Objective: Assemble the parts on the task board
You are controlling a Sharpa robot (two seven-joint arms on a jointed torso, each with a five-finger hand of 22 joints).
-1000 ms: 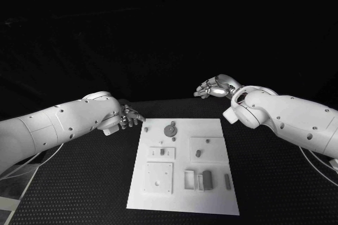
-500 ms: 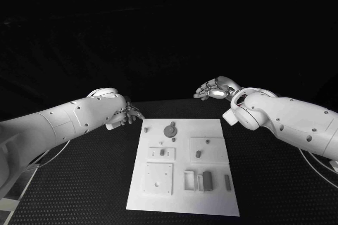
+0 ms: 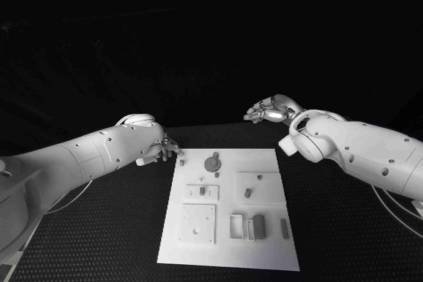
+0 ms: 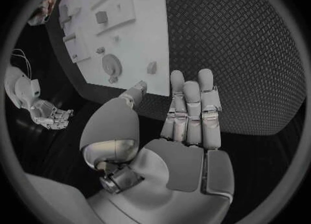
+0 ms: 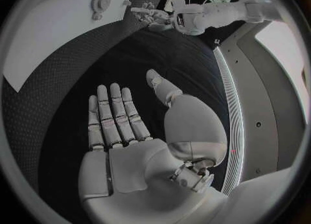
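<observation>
The white rectangular task board (image 3: 231, 202) lies flat on the black textured table (image 3: 106, 221), small grey parts (image 3: 213, 163) on it. The left hand (image 4: 175, 130) hovers at its far-left corner, fingers (image 4: 192, 105) released, holding nothing. The right hand (image 5: 129, 136), likewise released and empty, hangs beyond its far-right corner.

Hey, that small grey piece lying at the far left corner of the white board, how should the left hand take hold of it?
A guess: pinch the small grey piece across its narrow sides, from above. It lies loose near the white task board's far left corner, with bare plate around it and the round grey disc apart to its right. The left hand, open beside that corner, is nearest.
</observation>
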